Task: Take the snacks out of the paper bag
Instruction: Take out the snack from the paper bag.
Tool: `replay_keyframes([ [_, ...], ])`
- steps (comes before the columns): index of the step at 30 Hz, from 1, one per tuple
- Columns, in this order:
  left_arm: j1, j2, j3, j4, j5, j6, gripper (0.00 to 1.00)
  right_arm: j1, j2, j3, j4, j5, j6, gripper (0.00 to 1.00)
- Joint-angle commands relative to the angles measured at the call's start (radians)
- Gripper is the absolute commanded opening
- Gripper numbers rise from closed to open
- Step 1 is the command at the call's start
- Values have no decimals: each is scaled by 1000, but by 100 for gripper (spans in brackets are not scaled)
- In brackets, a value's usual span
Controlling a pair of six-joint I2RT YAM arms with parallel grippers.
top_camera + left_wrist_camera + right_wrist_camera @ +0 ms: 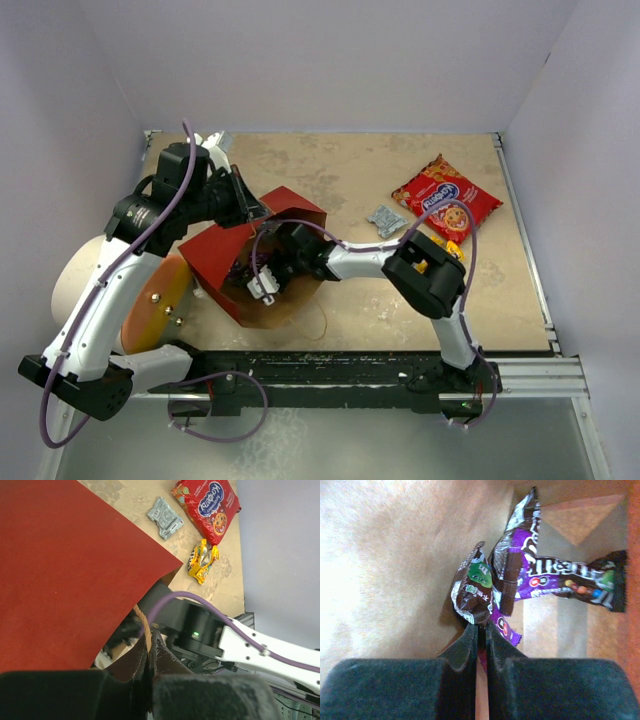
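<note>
Lying on its side on the surface [350, 170]: one paper bag [65, 570], red outer face up, brown inside.
Left fingers [147, 656]: pressed together on the bag's twisted cord handle.
Right fingers [476, 639]: inside the bag, closed on the lower tip of a brown packet with a green character [472, 587].
Purple packet [520, 565]: just beyond and right of those fingertips, touching the brown one.
Beyond the left fingers, outside the bag: silver-grey packet [165, 517], red cookie bag [207, 507] and yellow-orange packet [202, 560], all flat on the surface, near one another and apart from the bag.
</note>
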Motion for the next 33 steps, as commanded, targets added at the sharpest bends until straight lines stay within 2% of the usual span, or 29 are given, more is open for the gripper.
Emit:
replay_keyframes([
  [1, 4, -18, 11, 77, -1, -1, 0, 6, -192, -70, 69, -47, 137, 2],
  [7, 4, -15, -6, 117, -9, -8, 0, 6, -411, -195, 59, -18, 332, 0],
  [16, 4, -20, -66, 188, -44, -18, 0, 6, -867, -311, -221, 68, 603, 0],
  [19, 6, -16, -92, 225, -48, -22, 0, 6, -1015, -327, -305, 149, 703, 0],
  [22, 6, 0, -98, 246, -52, -21, 0, 5, -1152, -355, -318, 352, 882, 0],
  [27, 7, 22, -104, 282, -42, -22, 0, 3, -1308, -415, -304, 856, 1258, 0],
  [30, 7, 28, -102, 291, -38, -23, 0, 0, -1302, -392, -390, 1194, 1528, 0],
  [33, 7, 25, -99, 288, -44, -23, 0, -36, -1209, -315, -581, 1378, 1747, 0],
])
